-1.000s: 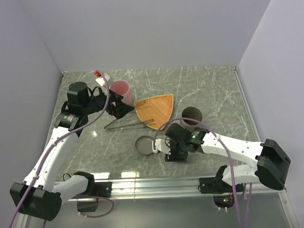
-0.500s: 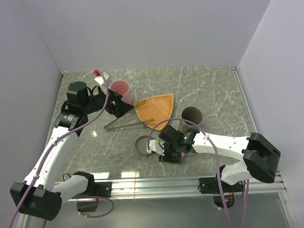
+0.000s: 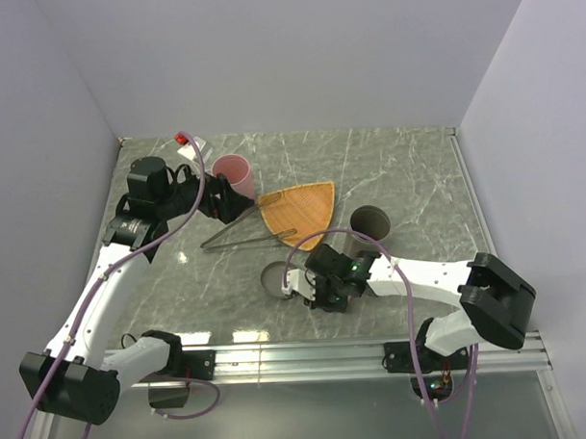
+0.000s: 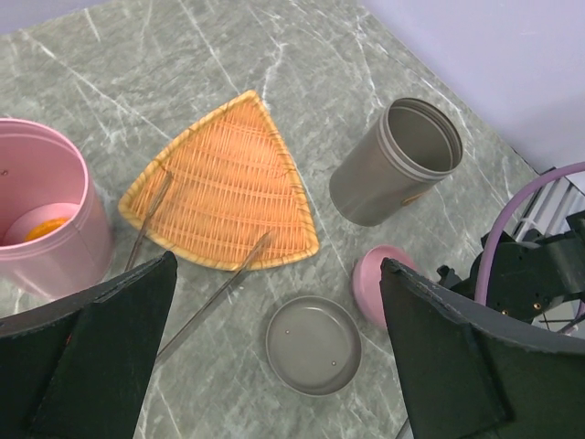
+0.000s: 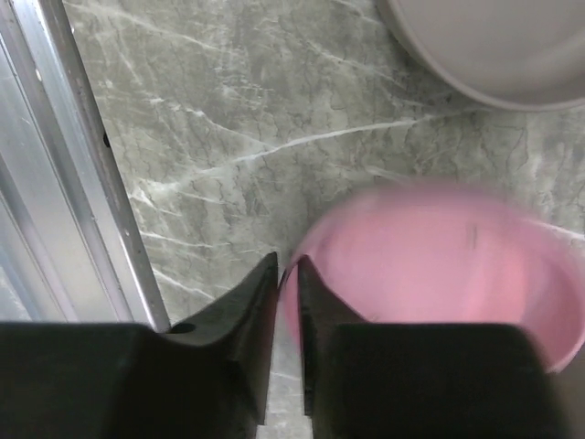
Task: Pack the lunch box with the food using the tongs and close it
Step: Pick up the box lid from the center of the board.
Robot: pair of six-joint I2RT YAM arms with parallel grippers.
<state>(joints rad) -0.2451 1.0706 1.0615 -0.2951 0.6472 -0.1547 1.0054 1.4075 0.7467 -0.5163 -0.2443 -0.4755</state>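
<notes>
Only rt wrist cam shows right hand [image 5: 285, 274] pinching pink lid [image 5: 430, 265].

You see an orange woven triangular plate [image 4: 224, 187], a pink round lid [image 4: 377, 288], a taupe metal cylinder [image 4: 384, 183], and white veins crossing the grey-green marble table [image 4: 302, 55].

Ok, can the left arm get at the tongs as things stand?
Probably yes. The left gripper hangs open over the tongs, which lie bare with their tips on the plate edge. Only the pink container stands close beside.
</notes>
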